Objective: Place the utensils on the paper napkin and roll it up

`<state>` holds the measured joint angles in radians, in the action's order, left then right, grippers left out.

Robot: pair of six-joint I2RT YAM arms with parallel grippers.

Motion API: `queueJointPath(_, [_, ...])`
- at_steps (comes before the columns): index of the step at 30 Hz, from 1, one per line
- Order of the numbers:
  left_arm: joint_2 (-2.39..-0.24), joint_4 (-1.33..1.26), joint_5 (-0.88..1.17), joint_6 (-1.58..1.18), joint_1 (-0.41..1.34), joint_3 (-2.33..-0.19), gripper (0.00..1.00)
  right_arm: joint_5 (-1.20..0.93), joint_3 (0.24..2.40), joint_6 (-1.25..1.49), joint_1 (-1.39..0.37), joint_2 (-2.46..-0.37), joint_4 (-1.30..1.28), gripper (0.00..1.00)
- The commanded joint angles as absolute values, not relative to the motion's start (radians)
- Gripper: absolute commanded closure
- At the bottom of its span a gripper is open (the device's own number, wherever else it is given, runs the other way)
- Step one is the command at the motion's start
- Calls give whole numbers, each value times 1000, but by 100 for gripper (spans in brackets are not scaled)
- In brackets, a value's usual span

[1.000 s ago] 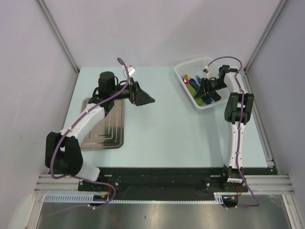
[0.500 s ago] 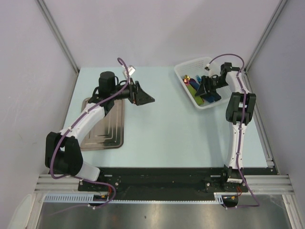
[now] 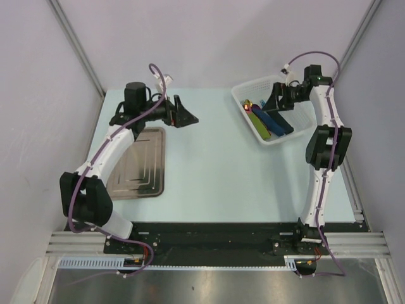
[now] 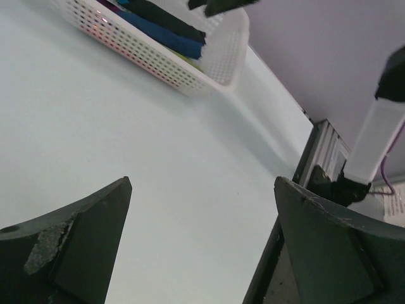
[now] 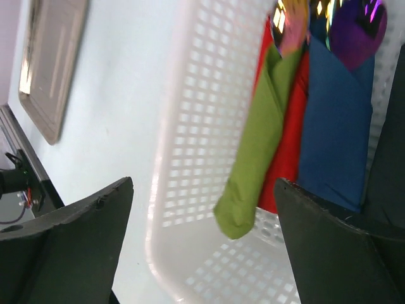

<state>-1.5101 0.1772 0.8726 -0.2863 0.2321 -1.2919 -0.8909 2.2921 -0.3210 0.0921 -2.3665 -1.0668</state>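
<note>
Top external: left gripper (image 3: 193, 118) is hovering over the table (image 3: 215, 171) at 11 o'clock, just off the far right corner of the metal tray (image 3: 136, 171), jaws spread wide, nothing between them. Right gripper (image 3: 276, 103) is hanging over the white basket (image 3: 271, 141) at 1 o'clock, fingers released and wide apart, gripping nothing. Utensils (image 3: 273, 123) are lying side by side in the basket, the dark blue ones toward its 3 o'clock side. A green piece (image 5: 253, 145) and a red piece (image 5: 290, 171) are sitting beside them toward 9 o'clock. Right wrist is showing them between its fingers. Tray is sitting at 9 o'clock, well apart from the basket.
</note>
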Motion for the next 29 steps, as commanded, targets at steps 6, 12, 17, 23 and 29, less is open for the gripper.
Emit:
queueJointPath(6, [-1609, 589, 718, -60, 127, -1642, 0, -913, 2203, -143, 94, -2039, -914, 0])
queueJointPath(12, [-1652, 751, 527, -47, 92, -1759, 0, -807, 1833, -109, 94, -1757, -805, 0])
queueJointPath(17, [-1605, 793, 388, -52, 91, -1678, 0, -718, 1519, -109, 115, -1544, -761, 0])
queueJointPath(23, [-1436, 698, 327, -28, 91, -1379, 0, -661, 1206, -115, 126, -1326, -720, 0])
queueJointPath(29, [-1330, 670, 351, -11, 89, -1266, 0, -643, 1115, -83, 127, -1235, -667, 0])
